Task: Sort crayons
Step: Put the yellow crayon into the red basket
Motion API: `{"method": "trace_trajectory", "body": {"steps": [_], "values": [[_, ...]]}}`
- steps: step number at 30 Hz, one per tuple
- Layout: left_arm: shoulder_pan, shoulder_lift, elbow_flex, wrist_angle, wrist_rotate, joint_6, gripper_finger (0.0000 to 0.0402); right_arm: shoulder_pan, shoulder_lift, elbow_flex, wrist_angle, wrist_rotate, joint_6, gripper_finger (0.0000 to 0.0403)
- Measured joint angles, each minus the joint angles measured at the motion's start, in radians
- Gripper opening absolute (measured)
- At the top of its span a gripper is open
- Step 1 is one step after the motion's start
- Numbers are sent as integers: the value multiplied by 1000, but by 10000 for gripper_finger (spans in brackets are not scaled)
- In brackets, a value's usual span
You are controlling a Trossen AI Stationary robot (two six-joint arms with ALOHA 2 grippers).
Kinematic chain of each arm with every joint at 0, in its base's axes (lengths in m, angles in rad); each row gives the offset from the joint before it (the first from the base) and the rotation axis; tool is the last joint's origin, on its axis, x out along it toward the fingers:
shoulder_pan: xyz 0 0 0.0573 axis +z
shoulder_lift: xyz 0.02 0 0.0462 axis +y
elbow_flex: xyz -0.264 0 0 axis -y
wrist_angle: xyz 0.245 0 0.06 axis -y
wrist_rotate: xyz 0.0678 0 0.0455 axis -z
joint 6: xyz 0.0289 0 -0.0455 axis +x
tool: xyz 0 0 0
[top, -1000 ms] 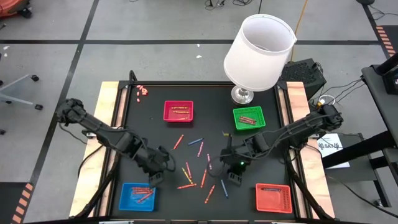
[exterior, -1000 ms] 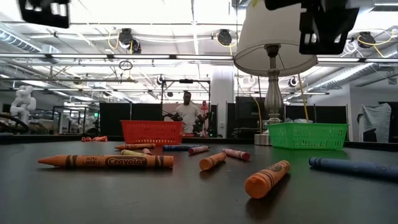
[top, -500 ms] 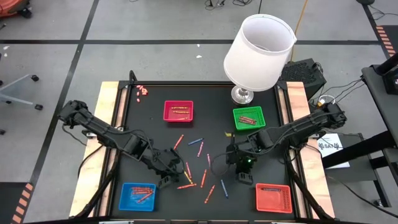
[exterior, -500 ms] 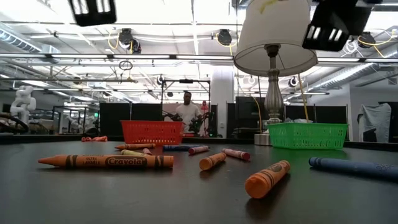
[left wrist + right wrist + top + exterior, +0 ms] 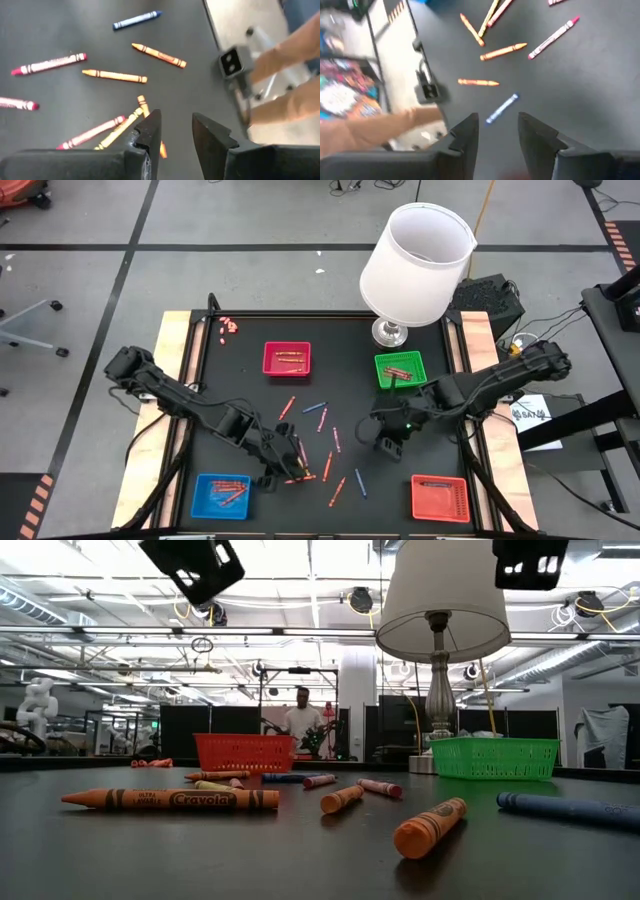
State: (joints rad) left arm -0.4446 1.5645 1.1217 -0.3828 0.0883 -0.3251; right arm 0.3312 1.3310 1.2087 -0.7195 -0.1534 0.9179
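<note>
1. Well, the table [image 5: 215, 370] has a matte black top framed by pale wooden side rails, and the loose crayons [image 5: 318, 450] lie scattered over its middle, between the two arms.
2. They are thin paper-wrapped wax sticks with blunt cone tips, mostly orange and red, a few blue and yellow.
3. Their long axes run every which way. In the low view a long orange crayon [image 5: 170, 799] lies broadside across the near table, its tip to the left, while a stubby orange one [image 5: 430, 826] points its flat butt end toward the camera.
4. A blue crayon [image 5: 570, 810] lies at the right, angled slightly away.
5. Four small square trays of latticed plastic sit around the scatter: a pink-red tray [image 5: 287, 359] and a green tray [image 5: 401, 370] at the far side, a blue tray [image 5: 222, 495] and an orange-red tray [image 5: 440, 497] at the near corners. Each already holds some crayons.
6. The left gripper [image 5: 175, 132] hangs above the left part of the scatter, its dark angular fingers parted with nothing between them; yellow and orange crayons lie crossed beneath.
7. The right gripper [image 5: 497, 130] hangs over the right part, likewise parted and empty-handed, above a blue crayon [image 5: 502, 108] lying diagonally.
8. A lamp [image 5: 415, 265] with a smooth white drum shade and a turned metal stem stands at the far edge beside the green tray.
</note>
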Motion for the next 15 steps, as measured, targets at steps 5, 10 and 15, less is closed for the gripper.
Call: {"method": "trace_trajectory", "body": {"steps": [5,10,15], "values": [[0,32,0,-21,-14,203,111,20,1,0,89,20,195,121],[0,67,0,-81,-58,351,111,70,7,0,250,131,330,121],[6,120,0,-95,-72,455,116,145,6,0,342,340,406,121]]}}
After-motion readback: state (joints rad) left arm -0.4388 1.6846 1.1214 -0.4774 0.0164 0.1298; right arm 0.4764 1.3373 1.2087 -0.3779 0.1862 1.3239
